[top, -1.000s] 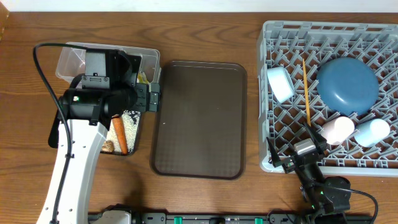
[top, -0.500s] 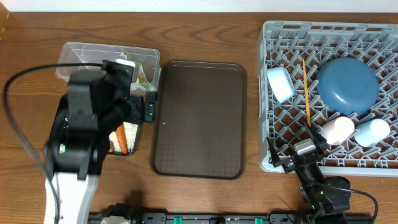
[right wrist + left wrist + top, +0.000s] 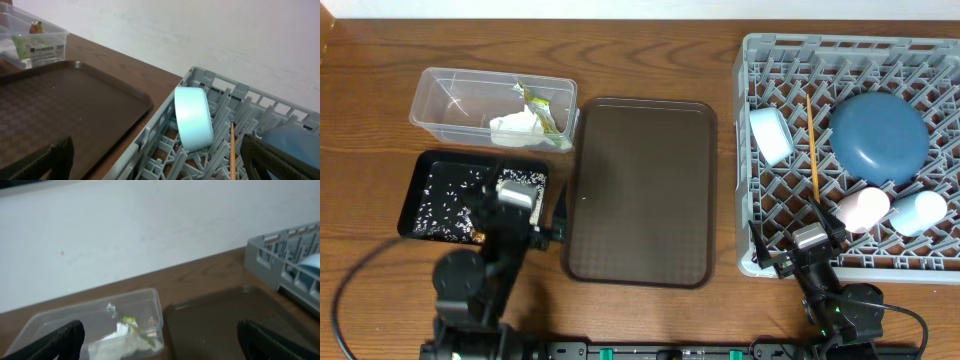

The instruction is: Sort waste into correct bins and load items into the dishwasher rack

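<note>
Tissue and wrapper: crumpled white tissue and small yellow-green wrapper inside the clear plastic tub, at its right end, touching each other.
Rice: white rice grains scattered across the glossy black tray, just in front of the tub.
Plate: large round blue plate in the right half of the grey dishwasher rack.
Bowl: white bowl standing on its edge, close to the rack's left wall.
Chopstick: single thin wooden chopstick lying along the lattice between bowl and plate.
Cups: small pink cup and small light blue cup side by side near the rack's front wall, just below the plate.
Left gripper: fingers spread wide, nothing between them; high above the table by the black tray's right end, facing tub and serving tray.
Right gripper: jaws fully apart, holding nothing; low at the rack's front-left corner.
Serving tray: dark brown serving tray between the bins and the rack.
Table: wooden table under everything.
</note>
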`<control>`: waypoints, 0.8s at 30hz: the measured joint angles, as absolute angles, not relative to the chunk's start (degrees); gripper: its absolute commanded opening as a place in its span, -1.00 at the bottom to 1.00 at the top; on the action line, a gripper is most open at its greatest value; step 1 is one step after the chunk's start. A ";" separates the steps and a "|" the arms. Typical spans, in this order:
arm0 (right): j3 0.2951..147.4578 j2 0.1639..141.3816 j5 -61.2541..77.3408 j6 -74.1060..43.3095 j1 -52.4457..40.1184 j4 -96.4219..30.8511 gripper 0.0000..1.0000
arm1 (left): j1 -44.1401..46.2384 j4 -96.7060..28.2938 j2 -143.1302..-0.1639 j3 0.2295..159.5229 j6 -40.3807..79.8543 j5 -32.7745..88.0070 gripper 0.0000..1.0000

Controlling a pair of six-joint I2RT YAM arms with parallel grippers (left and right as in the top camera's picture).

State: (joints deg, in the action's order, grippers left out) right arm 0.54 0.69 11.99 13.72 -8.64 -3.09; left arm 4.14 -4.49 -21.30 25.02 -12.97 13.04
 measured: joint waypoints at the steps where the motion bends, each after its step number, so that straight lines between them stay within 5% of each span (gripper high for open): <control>1: 0.54 0.69 11.94 13.72 -8.64 -3.07 0.98 | 4.01 -3.79 -19.44 22.90 -13.15 13.02 0.96; 13: 0.54 0.69 11.97 13.72 -8.64 -3.07 0.98 | 3.84 7.77 -1.43 2.94 -13.54 11.62 0.96; 24: 0.54 0.69 11.97 13.72 -8.64 -3.09 0.98 | 3.84 5.74 -0.62 0.38 -13.56 11.60 0.96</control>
